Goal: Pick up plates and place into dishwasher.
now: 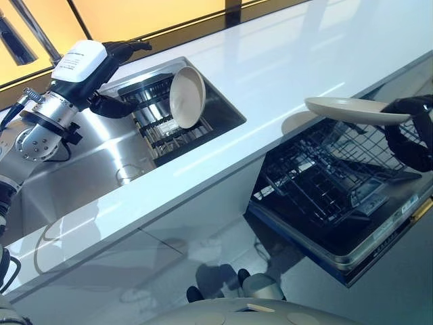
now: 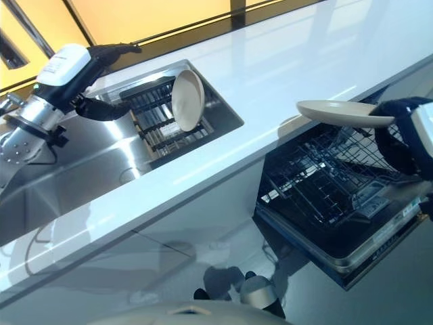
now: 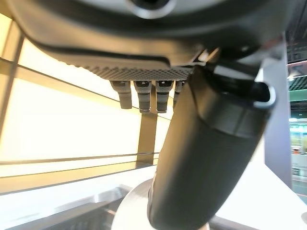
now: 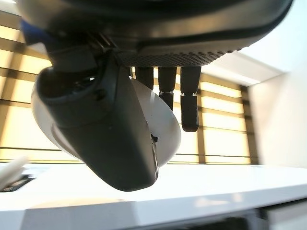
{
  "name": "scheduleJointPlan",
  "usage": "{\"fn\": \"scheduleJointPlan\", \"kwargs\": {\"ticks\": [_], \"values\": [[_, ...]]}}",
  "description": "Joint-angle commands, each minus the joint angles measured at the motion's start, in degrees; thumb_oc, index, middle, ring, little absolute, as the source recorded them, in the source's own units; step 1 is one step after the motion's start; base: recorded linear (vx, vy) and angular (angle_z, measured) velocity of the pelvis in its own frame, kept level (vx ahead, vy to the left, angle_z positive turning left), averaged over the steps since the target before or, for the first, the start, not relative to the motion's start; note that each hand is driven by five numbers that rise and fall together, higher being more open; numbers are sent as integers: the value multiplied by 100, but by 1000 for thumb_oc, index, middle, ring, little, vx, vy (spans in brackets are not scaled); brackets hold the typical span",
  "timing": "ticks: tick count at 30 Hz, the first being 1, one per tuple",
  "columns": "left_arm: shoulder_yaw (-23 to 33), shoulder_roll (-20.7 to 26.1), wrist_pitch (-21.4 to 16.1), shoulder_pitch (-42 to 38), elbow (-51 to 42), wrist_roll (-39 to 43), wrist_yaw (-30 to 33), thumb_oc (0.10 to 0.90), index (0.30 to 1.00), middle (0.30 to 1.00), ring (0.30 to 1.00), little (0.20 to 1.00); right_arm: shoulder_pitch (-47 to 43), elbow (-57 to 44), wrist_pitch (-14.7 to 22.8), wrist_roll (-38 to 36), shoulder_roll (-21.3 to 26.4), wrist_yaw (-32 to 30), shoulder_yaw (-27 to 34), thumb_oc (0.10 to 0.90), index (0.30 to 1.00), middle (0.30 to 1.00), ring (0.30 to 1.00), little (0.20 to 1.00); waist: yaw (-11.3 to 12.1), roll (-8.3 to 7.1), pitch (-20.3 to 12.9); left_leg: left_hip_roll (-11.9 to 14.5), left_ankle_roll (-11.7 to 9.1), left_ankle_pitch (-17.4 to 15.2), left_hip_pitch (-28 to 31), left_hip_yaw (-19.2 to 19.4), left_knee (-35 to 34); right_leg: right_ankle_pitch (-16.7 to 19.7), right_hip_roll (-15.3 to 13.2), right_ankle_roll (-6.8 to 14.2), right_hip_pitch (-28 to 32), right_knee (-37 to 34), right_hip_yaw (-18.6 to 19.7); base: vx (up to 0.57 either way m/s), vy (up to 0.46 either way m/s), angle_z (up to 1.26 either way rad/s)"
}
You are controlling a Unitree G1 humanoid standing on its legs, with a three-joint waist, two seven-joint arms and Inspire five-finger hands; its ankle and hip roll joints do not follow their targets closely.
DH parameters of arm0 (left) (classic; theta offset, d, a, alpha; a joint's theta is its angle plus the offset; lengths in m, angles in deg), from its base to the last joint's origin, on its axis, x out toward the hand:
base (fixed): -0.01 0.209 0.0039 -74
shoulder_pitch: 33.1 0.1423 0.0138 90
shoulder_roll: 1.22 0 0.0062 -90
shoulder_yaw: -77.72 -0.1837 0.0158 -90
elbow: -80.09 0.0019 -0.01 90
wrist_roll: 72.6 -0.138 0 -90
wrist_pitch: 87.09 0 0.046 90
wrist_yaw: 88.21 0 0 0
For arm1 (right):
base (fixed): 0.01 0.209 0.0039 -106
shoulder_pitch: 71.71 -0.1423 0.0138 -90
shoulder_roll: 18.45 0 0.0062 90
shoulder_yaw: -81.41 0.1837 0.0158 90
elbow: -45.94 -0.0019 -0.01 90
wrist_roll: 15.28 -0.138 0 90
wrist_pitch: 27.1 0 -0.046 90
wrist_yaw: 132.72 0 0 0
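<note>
Counter edge: the glossy white counter (image 1: 284,74) runs between the stainless steel sink (image 1: 88,172) and the pulled-out black wire dishwasher rack (image 1: 325,186), which juts past the counter's front edge.
Open room: bare counter lies between the sink and the rack.
Plates, count: two round cream plates.
First plate: the plate in the sink (image 1: 186,97) leans nearly upright in the dark ribbed drying rack (image 1: 159,112).
Second plate: the held plate (image 1: 355,110) lies about level above the dishwasher rack's far edge.
Right hand (image 1: 411,132): pinching the held plate's rim between thumb and fingers.
Left hand (image 1: 111,74): over the sink, fingers straight, thumb apparently near the leaning plate; contact unclear.
</note>
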Motion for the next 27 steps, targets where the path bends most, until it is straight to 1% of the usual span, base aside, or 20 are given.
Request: {"fn": "scheduleJointPlan", "kwargs": {"ticks": [1, 5, 8, 11, 12, 13, 14, 15, 17, 19, 20, 21, 23, 25, 27], "values": [[363, 111, 93, -683, 540, 533, 462, 800, 900, 900, 900, 900, -148, -75, 186, -756, 263, -522, 1045, 100, 300, 300, 300, 200, -8, 86, -543, -228, 152, -588, 245, -24, 66, 157, 513, 407, -417, 267, -273, 20, 18, -17], [240, 108, 147, -802, 499, 597, 445, 800, 900, 900, 900, 900, 91, -65, 328, -806, 73, -523, 1190, 100, 300, 300, 300, 200, -95, 101, -531, -219, 146, -579, 241, 63, 69, 177, 511, 429, -451, 285, -248, 12, 8, -9], [179, 122, 146, -864, 459, 632, 397, 800, 900, 900, 900, 900, 164, 3, 470, -858, -70, -434, 1175, 100, 300, 300, 300, 200, -128, 112, -515, -217, 149, -573, 231, 108, 75, 187, 505, 434, -467, 294, -246, 1, 1, -6], [-5, 147, 174, -1039, 453, 799, 369, 800, 900, 900, 900, 900, 137, 89, 569, -904, -146, -117, 968, 100, 300, 300, 300, 200, -137, 129, -509, -221, 146, -562, 213, 133, 81, 203, 492, 447, -487, 295, -259, 4, 1, -13], [-99, 138, 145, -1133, 455, 836, 342, 800, 900, 900, 900, 900, 101, 158, 613, -1045, -178, 116, 809, 100, 300, 300, 300, 200, -130, 135, -505, -219, 144, -559, 203, 153, 96, 210, 484, 451, -496, 300, -274, 5, 1, -8], [-124, 135, 121, -1154, 451, 836, 335, 800, 900, 900, 900, 900, 89, 176, 604, -1044, -190, 178, 765, 100, 300, 300, 300, 200, -128, 135, -503, -219, 144, -559, 199, 157, 102, 212, 482, 451, -499, 301, -277, 4, 1, -6], [-180, 131, 98, -1192, 426, 838, 339, 800, 900, 900, 900, 900, 60, 212, 554, -942, -228, 273, 648, 100, 300, 300, 300, 200, -121, 134, -498, -218, 144, -558, 191, 160, 112, 212, 478, 450, -502, 306, -282, 0, 0, 0], [-296, 144, 99, -1290, 350, 892, 331, 800, 900, 900, 900, 900, 19, 236, 438, -1015, -228, 628, 457, 100, 300, 300, 300, 200, -111, 139, -494, -217, 143, -550, 184, 159, 115, 222, 470, 447, -501, 303, -297, 0, 0, 0], [-357, 140, 113, -1340, 312, 945, 333, 800, 900, 900, 900, 900, -10, 243, 386, -1105, -228, 775, 339, 100, 300, 300, 300, 200, -101, 140, -492, -219, 141, -543, 184, 152, 114, 229, 467, 445, -499, 301, -304, 0, 0, 0], [-521, 109, 154, -1490, 248, 1015, 336, 800, 900, 900, 900, 900, -176, 299, 244, -1348, -210, 1103, 5, 100, 300, 300, 300, 200, -68, 143, -495, -221, 138, -539, 182, 141, 119, 233, 458, 441, -491, 291, -323, 0, 0, 0], [-636, 34, 183, -1572, 204, 984, 371, 800, 900, 900, 900, 900, -406, 313, 43, -1470, -194, 1316, -313, 100, 300, 300, 300, 200, -26, 141, -496, -223, 136, -534, 181, 123, 120, 240, 454, 433, -483, 283, -325, 0, 0, 0], [-659, 17, 182, -1588, 196, 973, 379, 800, 900, 900, 900, 900, -473, 327, -2, -1535, -189, 1396, -391, 100, 300, 300, 300, 200, -15, 141, -496, -223, 135, -533, 183, 118, 115, 243, 452, 434, -483, 280, -329, 9, -6, -3], [-814, -57, 216, -1716, 131, 1001, 396, 800, 900, 900, 900, 900, -798, 330, -312, -1812, -211, 1681, -813, 100, 300, 300, 300, 200, 51, 147, -501, -221, 133, -529, 188, 104, 115, 246, 440, 426, -475, 276, -352, 6, -5, -2], [-897, -105, 195, -1795, 122, 968, 405, 800, 900, 900, 900, 900, -1015, 364, -551, -1990, -228, 1936, -1071, 100, 300, 300, 300, 200, 92, 145, -496, -220, 132, -530, 186, 91, 116, 245, 432, 424, -466, 270, -371, 0, 0, 0], [-1012, -113, 194, -1887, 78, 892, 428, 800, 900, 900, 900, 900, -1197, 358, -907, -2153, -231, 2276, -1312, 100, 300, 300, 300, 200, 135, 143, -492, -217, 127, -527, 179, 81, 121, 244, 423, 421, -464, 270, -387, 4, -21, 4]]}}
